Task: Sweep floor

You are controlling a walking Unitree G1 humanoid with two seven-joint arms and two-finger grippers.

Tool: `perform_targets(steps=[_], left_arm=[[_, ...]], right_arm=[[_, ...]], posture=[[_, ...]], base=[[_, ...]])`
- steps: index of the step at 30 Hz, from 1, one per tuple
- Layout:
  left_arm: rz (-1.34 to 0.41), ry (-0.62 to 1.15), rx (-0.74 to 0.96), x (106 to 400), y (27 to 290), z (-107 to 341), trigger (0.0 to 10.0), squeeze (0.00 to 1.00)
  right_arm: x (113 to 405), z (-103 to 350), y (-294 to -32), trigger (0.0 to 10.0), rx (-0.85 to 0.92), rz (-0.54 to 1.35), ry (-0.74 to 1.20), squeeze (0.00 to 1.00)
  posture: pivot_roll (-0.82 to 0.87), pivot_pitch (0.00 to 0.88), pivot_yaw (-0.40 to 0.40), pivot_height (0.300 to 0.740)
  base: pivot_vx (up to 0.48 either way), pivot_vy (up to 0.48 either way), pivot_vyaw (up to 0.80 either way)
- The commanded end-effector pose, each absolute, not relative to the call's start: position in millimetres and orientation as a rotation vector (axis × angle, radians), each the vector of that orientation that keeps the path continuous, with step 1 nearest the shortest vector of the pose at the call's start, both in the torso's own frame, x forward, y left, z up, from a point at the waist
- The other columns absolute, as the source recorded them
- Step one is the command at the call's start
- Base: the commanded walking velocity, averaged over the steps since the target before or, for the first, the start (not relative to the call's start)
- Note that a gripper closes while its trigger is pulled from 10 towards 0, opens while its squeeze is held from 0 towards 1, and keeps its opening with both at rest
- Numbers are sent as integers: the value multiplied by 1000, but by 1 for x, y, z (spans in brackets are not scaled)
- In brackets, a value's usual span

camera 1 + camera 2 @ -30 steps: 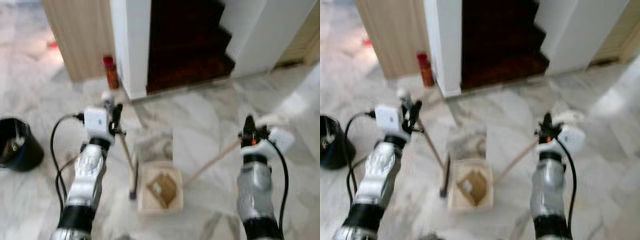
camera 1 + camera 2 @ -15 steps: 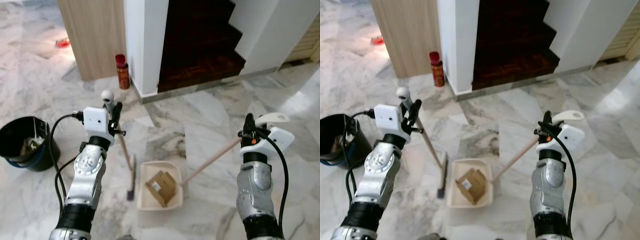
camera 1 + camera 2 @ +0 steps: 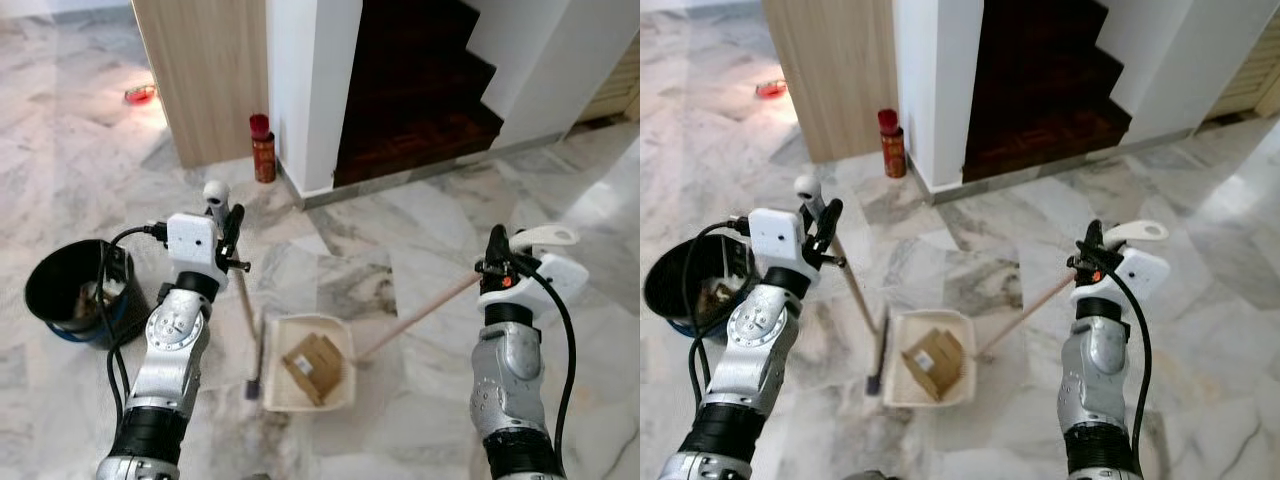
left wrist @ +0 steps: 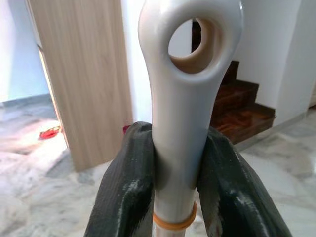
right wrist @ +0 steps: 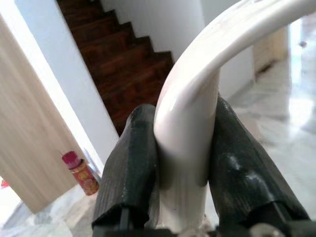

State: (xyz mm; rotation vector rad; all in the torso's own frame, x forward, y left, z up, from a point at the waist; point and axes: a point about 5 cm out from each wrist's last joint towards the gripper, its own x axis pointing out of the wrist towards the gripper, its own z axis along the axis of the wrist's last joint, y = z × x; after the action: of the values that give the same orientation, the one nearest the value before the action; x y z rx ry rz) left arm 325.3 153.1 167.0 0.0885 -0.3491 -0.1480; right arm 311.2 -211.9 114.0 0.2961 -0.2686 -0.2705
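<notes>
My left gripper is shut on the white top of a broom handle; the broom slants down to its dark head on the marble floor. Beside that head lies a cream dustpan with a brown cardboard scrap in it. The dustpan's long wooden handle runs up to the right, where my right gripper is shut on its white curved grip.
A black bucket with rubbish stands on the floor at the left. A red can stands by the white pillar. Dark wooden stairs rise behind it, next to a wooden panel.
The camera has shifted, so the bucket and the doorway sit further right in view. Both grippers keep their hold; broom and dustpan stay in place between the arms.
</notes>
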Motion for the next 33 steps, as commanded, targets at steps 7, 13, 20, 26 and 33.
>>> perform_targets(steps=[7,13,20,26,33], left_arm=[[-180,-400,74,325,147,177,10000,0],[-178,-401,77,326,148,178,10000,0],[-185,-392,84,324,149,176,10000,0],[-185,-394,88,326,150,177,10000,0],[-191,-394,83,325,149,178,10000,0]], right_arm=[[315,126,-213,10000,289,-266,-322,0],[316,127,-212,10000,275,-266,-326,0],[314,127,-212,10000,243,-269,-327,0],[315,126,-212,10000,270,-275,-325,0],[315,126,-210,10000,277,-276,-324,0]], posture=[[180,73,-56,740],[182,89,-53,740],[180,95,-48,740],[183,102,-46,740],[187,109,-47,740]], base=[[0,336,0],[0,330,0],[0,330,291],[0,330,163],[0,329,0]])
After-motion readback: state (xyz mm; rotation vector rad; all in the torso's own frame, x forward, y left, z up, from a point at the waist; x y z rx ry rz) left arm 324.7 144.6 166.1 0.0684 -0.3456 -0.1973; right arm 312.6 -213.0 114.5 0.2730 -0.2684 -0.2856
